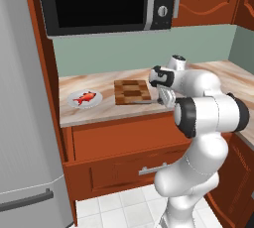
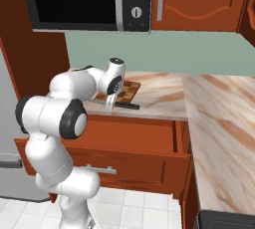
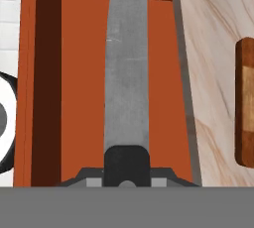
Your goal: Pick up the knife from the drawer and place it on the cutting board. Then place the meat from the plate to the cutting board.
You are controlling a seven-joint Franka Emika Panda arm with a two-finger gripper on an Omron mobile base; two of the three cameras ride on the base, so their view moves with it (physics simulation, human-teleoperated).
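Gripper (image 2: 110,104) clamped on the knife (image 2: 119,104) by its handle, above the open drawer (image 2: 149,133) at the counter edge: carry it level over the board (image 1: 131,91), then set it flat, short of the fish (image 1: 85,97).

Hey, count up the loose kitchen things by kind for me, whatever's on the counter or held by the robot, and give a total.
Knife: 1, in the shut end effector
Cutting board: 1
Plate: 1
Fish-shaped meat: 1
Total: 4
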